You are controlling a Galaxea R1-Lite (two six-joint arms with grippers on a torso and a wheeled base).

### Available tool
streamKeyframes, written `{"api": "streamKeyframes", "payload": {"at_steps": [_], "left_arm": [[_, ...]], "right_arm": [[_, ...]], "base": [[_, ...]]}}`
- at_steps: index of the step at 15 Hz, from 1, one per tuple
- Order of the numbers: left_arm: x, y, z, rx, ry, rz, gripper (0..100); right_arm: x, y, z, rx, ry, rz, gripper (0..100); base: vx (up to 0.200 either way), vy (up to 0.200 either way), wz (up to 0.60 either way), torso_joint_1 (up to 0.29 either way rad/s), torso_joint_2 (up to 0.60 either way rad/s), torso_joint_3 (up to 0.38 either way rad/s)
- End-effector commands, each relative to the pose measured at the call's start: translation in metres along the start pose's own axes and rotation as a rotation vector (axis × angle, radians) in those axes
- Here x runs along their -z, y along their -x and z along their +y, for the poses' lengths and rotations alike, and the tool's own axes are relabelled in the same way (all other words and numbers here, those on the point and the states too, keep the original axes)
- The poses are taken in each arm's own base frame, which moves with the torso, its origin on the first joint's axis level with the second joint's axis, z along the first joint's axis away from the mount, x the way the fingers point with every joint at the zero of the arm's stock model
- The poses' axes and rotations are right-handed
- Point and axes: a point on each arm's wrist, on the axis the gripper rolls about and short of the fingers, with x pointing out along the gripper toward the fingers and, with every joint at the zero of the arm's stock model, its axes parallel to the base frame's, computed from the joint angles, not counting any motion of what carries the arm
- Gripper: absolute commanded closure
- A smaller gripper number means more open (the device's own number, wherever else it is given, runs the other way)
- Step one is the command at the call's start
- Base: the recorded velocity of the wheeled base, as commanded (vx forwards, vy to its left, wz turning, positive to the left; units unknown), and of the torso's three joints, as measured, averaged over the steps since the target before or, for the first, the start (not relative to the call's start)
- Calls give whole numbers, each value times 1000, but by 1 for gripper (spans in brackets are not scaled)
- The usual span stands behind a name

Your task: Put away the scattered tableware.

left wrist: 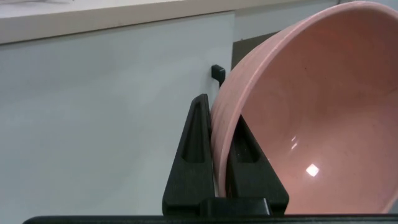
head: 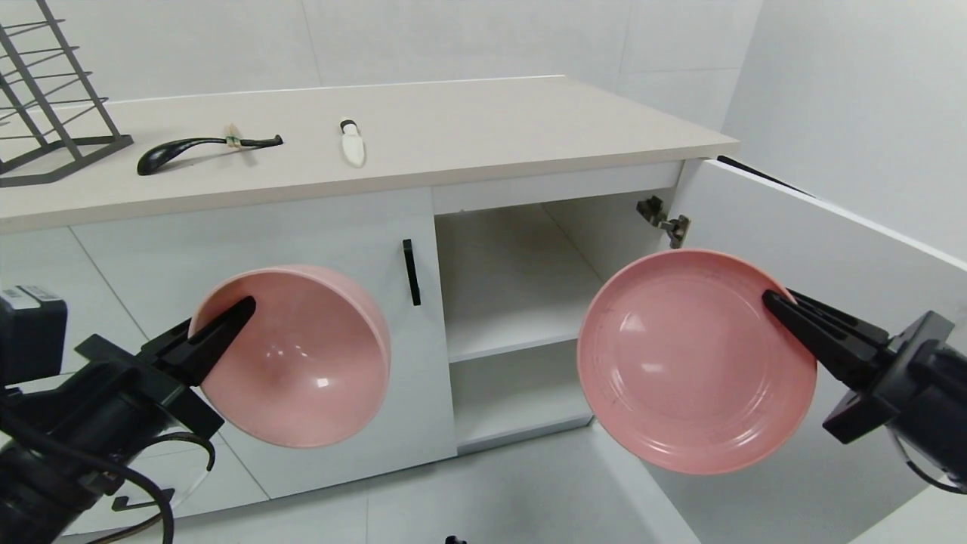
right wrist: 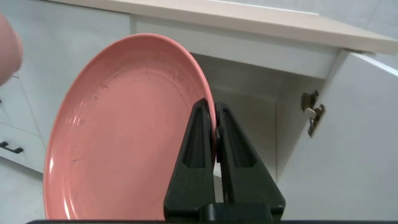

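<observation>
— What have you got in hand?
— My left gripper (head: 243,308) is clamped on the rim of the pink bowl (head: 310,363). My right gripper (head: 767,297) pinches the edge of the pink plate (head: 680,370). The two dishes are well apart.
— Room to move?
— Ahead, between the grippers, the cabinet bay (head: 521,257) stands open, shelf (head: 514,332) edge facing me. The open door (head: 801,234) is just behind the right gripper.
— Anything unclear?
— In the head view each dish hides one finger. Beyond the left gripper, on the counter (head: 491,128), the rack (head: 45,98) is cut off, near a ladle (head: 196,147) and a small white utensil (head: 352,143) I cannot identify
</observation>
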Motion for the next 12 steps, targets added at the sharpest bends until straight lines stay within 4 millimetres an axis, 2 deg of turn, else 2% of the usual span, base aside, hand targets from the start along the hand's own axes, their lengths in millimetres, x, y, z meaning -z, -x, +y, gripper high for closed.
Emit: {"api": "streamKeyframes", "payload": {"at_steps": [1, 2, 5, 10, 12], "left_arm": [[0, 0, 0, 1, -3, -1, 100], [1, 0, 0, 0, -20, 2, 100], [9, 1, 0, -1, -36, 53, 100], [8, 1, -2, 14, -89, 48, 100], [9, 1, -2, 15, -104, 56, 100]], "right_arm": [[4, -2, 0, 0, -2, 17, 100], [4, -1, 0, 0, -4, 19, 100], [5, -2, 0, -1, -5, 23, 100], [6, -1, 0, -2, -7, 32, 100], [13, 0, 1, -5, -14, 68, 100]], "base": [[0, 0, 0, 0, 0, 0], [0, 0, 0, 0, 0, 0], [200, 0, 0, -2, 5, 4], [0, 0, 0, 0, 0, 0], [0, 0, 0, 0, 0, 0]]}}
